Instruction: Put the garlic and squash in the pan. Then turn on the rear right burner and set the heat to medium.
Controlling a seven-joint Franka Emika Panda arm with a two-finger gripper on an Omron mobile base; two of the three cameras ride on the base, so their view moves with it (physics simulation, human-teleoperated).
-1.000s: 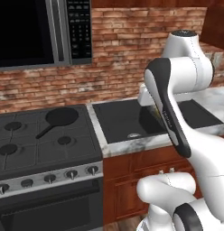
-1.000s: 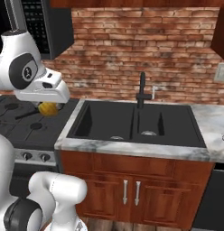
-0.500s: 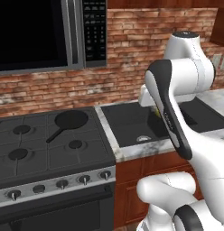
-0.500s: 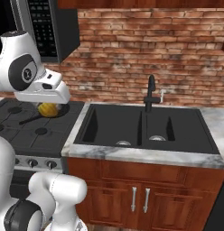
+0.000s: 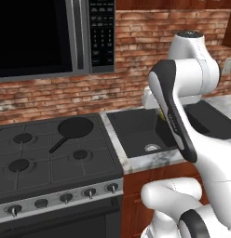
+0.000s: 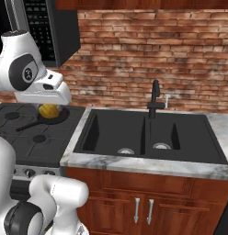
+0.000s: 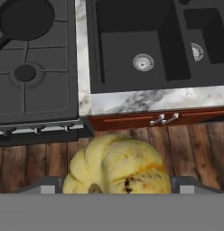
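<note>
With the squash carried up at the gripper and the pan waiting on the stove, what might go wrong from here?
1. The squash hangs over the wooden floor, not the stove; a slip would probably drop it there.
2. The pan sits on a rear burner row, so the arm must reach across the front grates; a short release could miss it.
3. No garlic can be made out in the pan.
</note>
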